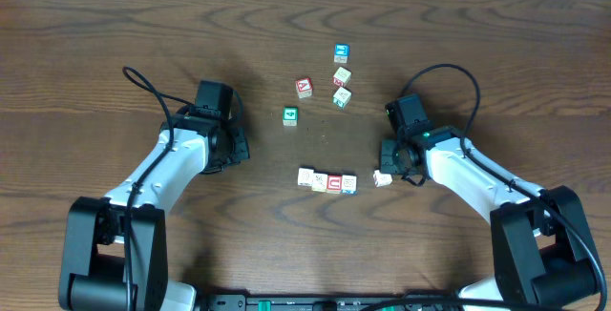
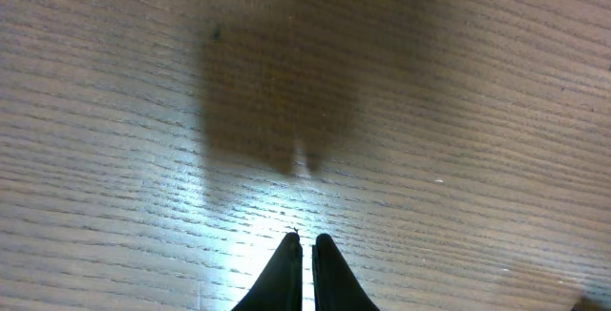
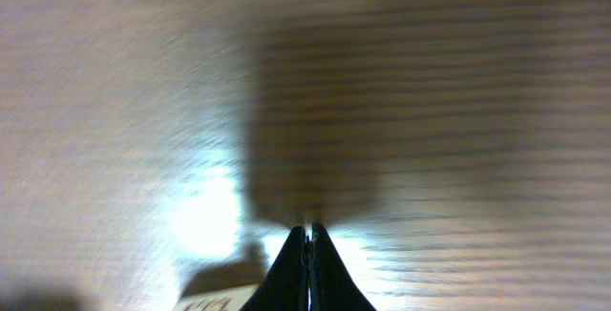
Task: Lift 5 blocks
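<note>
Blocks (image 1: 334, 183), wooden, laid near right gripper (image 3: 310, 230).
Right gripper and left gripper (image 2: 304, 244) are pressed closed; one block (image 3: 218, 303) is cut off, blurred, at right gripper's lower left.

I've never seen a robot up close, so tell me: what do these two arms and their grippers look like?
The left arm and right arm both have white tubular links, bulky black joints and a looping black cable. A small green light glows on the right one. The left gripper and right gripper are slim, black and pointed.
</note>
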You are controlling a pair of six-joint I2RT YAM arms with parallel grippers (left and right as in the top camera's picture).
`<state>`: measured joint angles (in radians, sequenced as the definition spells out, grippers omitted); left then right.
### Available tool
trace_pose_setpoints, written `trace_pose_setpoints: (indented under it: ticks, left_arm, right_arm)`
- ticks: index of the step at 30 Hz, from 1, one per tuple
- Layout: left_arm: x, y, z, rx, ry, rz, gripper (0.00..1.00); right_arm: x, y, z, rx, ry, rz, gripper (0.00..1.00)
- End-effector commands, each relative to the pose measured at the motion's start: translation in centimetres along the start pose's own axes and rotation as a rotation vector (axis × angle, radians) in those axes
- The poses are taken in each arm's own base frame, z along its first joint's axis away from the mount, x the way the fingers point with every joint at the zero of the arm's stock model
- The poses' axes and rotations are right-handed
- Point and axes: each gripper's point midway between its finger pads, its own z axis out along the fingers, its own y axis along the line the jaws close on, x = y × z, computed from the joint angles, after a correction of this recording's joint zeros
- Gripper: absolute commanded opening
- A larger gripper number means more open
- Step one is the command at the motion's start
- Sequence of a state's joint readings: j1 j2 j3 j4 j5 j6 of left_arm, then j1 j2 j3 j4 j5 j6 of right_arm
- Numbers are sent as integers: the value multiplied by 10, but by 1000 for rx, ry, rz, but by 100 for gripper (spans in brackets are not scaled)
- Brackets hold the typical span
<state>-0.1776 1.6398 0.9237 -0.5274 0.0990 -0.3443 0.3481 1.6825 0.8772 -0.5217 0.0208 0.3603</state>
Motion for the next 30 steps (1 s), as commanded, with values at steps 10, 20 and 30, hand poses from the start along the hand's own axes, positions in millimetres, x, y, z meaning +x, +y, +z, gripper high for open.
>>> trace_pose_setpoints:
  ticks: [10,20,30]
  left_arm:
    - [-6,-1,-6,7,-22,-12,7]
    - [-6,-1,-6,7,-22,-13,8]
    - [-6,-1,-6,7,-22,-13,7]
  right_arm:
    - [24,17,-3,-127,112,-196,1]
    - [32,31,-6,-215,147,-196,1]
    - [44,46,-8,-226,189,-109,1]
